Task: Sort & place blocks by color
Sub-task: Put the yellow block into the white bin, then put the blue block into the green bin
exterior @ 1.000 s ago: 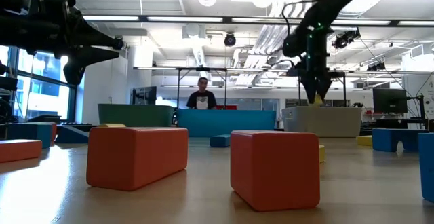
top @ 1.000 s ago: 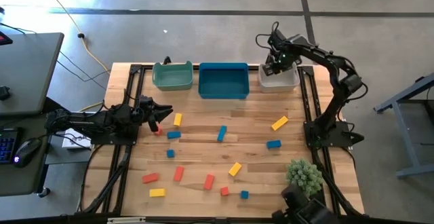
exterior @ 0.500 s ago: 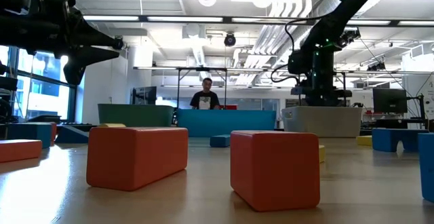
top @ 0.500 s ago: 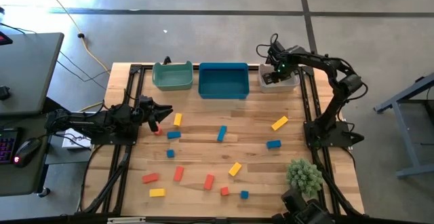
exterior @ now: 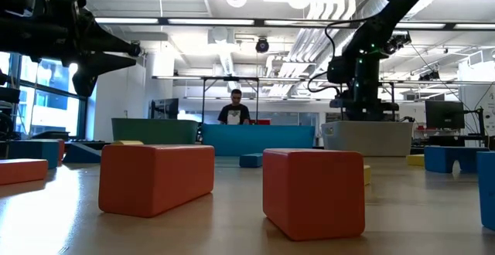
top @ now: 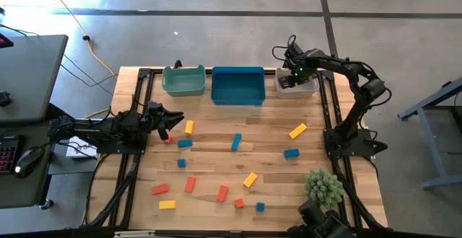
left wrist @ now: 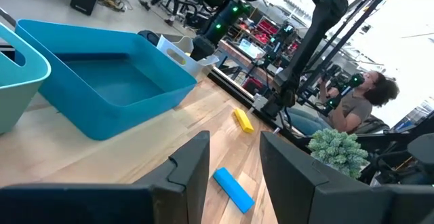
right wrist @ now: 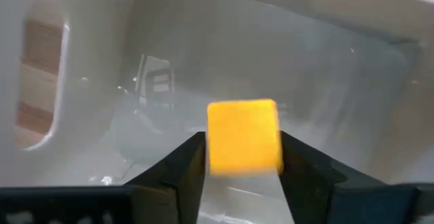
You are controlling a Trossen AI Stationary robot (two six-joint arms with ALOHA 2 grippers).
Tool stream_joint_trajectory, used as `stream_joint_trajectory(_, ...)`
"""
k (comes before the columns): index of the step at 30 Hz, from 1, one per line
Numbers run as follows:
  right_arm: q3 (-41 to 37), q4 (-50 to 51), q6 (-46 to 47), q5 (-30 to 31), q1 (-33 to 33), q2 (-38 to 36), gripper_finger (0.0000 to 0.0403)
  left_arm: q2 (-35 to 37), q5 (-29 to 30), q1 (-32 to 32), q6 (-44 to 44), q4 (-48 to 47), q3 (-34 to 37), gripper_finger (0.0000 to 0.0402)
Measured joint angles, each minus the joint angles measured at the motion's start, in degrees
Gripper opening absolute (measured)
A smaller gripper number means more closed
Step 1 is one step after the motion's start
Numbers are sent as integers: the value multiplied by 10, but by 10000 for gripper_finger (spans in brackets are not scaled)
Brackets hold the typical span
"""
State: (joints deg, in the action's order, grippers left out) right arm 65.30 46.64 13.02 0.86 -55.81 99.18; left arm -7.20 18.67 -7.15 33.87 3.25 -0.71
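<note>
Nearest in the low view, two red blocks (exterior: 157, 178) are seen on the wooden table (top: 267, 133), filling the foreground. From above, red, yellow and blue blocks are scattered over the table's middle and its 6 o'clock half, and a spiky green plant (top: 323, 186) is set at about 5 o'clock. At 9 o'clock the left gripper (top: 175, 117) is held above the boards, just beside a red block (top: 167, 137) and a yellow one (top: 189, 127); its fingers (left wrist: 192, 166) are parted by a narrow gap and nothing is seen between them. Along the 12 o'clock edge a teal bin (top: 183, 81), a blue bin (top: 237, 85) and a grey-white bin (top: 296, 85) are lined up. The right gripper (right wrist: 241, 157) is lowered inside the grey-white bin at 1 o'clock, and a yellow block (right wrist: 243, 135) is framed between its fingers; whether it is pinched cannot be told. Beyond the bins, a person (exterior: 234, 108) is seen under ceiling lights.
</note>
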Motion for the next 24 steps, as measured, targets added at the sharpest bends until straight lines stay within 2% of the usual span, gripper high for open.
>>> stream_joint_trajectory(6,32,21,15,-4,0,0,214,0,0,0,-6,0,0,153)
stream_joint_trajectory(13,104,74,23,-4,9,0,222,0,0,0,14,1,0,193)
stream_joint_trajectory(17,154,89,21,-3,32,-2,222,0,0,0,25,0,-14,192)
stream_joint_trajectory(20,194,92,20,6,53,-2,222,0,-11,0,-5,-13,-36,184)
stream_joint_trajectory(24,247,105,21,32,84,-2,222,-1,-36,0,-39,-85,-83,176)
